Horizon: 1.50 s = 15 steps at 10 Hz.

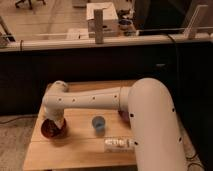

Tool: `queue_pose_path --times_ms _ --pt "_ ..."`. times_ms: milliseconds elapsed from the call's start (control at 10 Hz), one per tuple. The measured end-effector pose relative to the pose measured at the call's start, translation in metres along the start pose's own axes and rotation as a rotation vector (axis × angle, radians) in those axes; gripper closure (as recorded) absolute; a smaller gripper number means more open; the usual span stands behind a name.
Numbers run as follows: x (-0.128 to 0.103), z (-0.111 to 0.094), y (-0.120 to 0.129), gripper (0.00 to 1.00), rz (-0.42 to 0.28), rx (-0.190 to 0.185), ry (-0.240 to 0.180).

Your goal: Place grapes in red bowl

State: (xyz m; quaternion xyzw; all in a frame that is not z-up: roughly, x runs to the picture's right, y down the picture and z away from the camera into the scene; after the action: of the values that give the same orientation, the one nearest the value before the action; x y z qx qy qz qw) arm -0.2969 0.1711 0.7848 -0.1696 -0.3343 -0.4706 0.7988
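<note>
- Reaching across the table [80,152]: arm [90,100] runs from its big white link at view-R to a wrist near the table's view-L edge, then bends down.
- Gripper [54,124] points down, right over the red bowl [46,131]. From this cam its tip sits inside the bowl's rim outline.
- Gripper-to-bowl contact: can't tell.
- Gripper state: can't tell. Its end is dark and merges w/ the bowl's inside.
- Grapes: can't make them out. Anything at the gripper end or in the bowl is hidden by wrist + shadow.
- Red bowl is upright on the table near the middle of the view-L edge, well apart from the cup [99,123].
- Cup: blue, upright, approx mid-table, just below the arm in view, clear of the bowl.
- White bottle-ish item [118,144] lies on its side near the front edge, view-R of the cup. Its far end is hidden by the big link.
- Table is small, light wood, w/ a dark low wall behind it.
- Bkgd: glass partition w/ rail across the top, white box [102,17] beyond it.
</note>
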Motion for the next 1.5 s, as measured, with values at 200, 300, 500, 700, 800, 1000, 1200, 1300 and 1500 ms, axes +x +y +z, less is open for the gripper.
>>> queue_pose_path --times_ms 200,300,500,700,800,1000,1200,1300,1500 --pt "-0.006 -0.012 -0.009 0.20 -0.016 0.034 -0.011" --pt "-0.007 -0.018 -0.011 0.20 -0.021 0.047 -0.012" --pt "-0.012 -0.033 -0.020 0.20 -0.040 0.075 -0.009" --pt "-0.014 -0.038 -0.022 0.20 -0.045 0.077 -0.013" --pt "-0.014 -0.040 -0.022 0.20 -0.047 0.075 -0.016" --pt "-0.015 -0.043 -0.022 0.20 -0.052 0.072 -0.023" --pt "-0.014 -0.043 -0.022 0.20 -0.051 0.071 -0.023" --pt "-0.014 -0.043 -0.022 0.20 -0.051 0.072 -0.023" --pt "-0.014 -0.043 -0.022 0.20 -0.051 0.072 -0.023"
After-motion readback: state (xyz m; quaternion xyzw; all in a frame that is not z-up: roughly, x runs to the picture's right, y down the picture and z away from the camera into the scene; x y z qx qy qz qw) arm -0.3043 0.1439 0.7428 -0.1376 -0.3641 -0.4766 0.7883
